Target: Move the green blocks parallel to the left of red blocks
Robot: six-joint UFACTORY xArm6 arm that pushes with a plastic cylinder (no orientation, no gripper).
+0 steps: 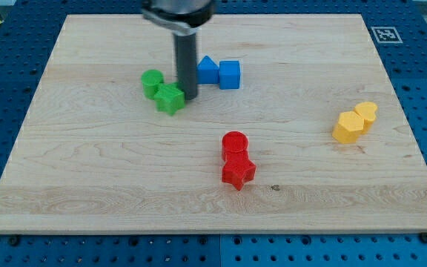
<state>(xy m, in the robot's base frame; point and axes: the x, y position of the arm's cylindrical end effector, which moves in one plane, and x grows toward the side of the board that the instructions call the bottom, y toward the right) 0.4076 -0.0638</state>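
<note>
Two green blocks sit upper left of the board's middle: a round green cylinder (152, 81) and a green star block (170, 98) touching it on its lower right. Two red blocks sit lower centre: a red cylinder (234, 144) with a red star block (237, 171) touching it just below. My dark rod comes down from the view's top and my tip (190, 97) rests on the board right against the green star's right side, between the green blocks and the blue ones.
A blue pointed block (207, 71) and a blue cube (230, 74) sit just right of the rod. Two yellow blocks (354, 122) lie touching near the right edge. The wooden board (87, 185) rests on a blue perforated table.
</note>
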